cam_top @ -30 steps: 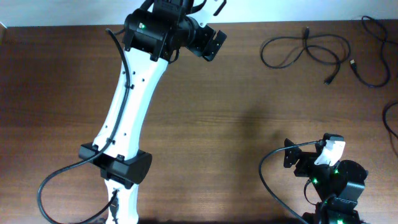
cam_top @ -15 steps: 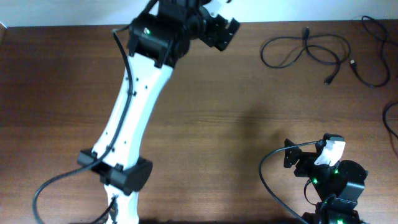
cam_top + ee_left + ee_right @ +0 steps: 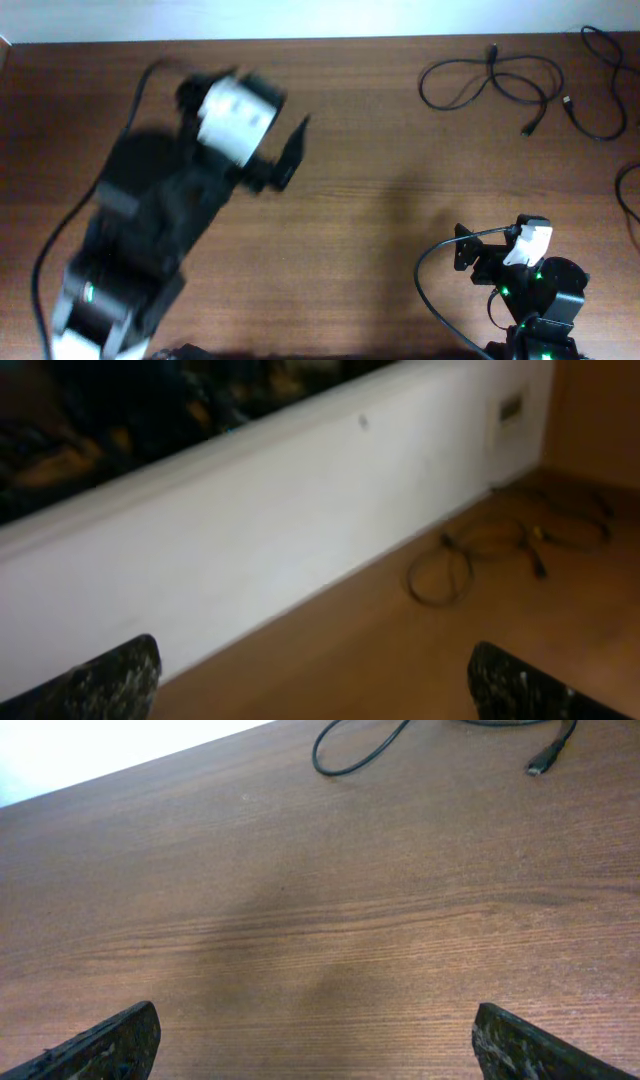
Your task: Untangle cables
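Observation:
The cables [image 3: 490, 82] lie as loose black loops on the wooden table at the far right, with a plug end [image 3: 530, 128] pointing toward me. Another cable [image 3: 600, 95] curls near the right edge. My left gripper [image 3: 290, 152] is blurred by motion over the table's left-middle, far from the cables. Its wrist view shows the jaws wide apart with nothing between them and the cables [image 3: 480, 550] well ahead beside a white wall. My right gripper [image 3: 462, 250] rests open at the near right. A cable loop [image 3: 360, 750] and a plug [image 3: 545, 762] lie far ahead of it.
A thicker black cord [image 3: 435, 290] loops from the right arm's base. A further black cord [image 3: 626, 195] arcs at the right edge. The white wall [image 3: 250, 530] runs along the table's far side. Bare wood [image 3: 330, 920] lies ahead of the right gripper.
The left arm has swung back from the far edge toward the near left and is blurred in motion. The right arm and the cables have not moved.

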Controlling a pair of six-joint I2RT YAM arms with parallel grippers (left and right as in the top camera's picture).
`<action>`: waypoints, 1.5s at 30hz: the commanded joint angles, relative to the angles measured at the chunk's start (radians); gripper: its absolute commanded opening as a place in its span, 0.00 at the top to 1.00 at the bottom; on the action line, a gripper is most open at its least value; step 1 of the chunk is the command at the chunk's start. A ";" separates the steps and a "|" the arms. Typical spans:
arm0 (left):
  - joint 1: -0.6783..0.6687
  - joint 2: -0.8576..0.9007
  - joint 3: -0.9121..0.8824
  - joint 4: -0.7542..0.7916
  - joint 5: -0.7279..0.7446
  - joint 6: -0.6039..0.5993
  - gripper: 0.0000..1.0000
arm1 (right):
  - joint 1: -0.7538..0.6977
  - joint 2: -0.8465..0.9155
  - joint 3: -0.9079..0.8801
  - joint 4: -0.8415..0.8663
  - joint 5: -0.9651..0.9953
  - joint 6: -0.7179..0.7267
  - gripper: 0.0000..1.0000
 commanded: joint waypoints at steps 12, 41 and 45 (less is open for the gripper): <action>0.330 -0.880 -1.177 0.686 0.246 0.015 0.02 | 0.007 -0.006 -0.004 0.003 0.008 0.008 0.01; 0.426 -1.031 -1.417 0.479 -0.038 0.014 0.02 | 0.007 -0.006 -0.004 0.003 0.008 0.008 0.01; 0.427 -1.031 -1.417 0.479 -0.039 0.006 0.02 | 0.007 -0.006 -0.004 0.003 0.008 0.008 0.01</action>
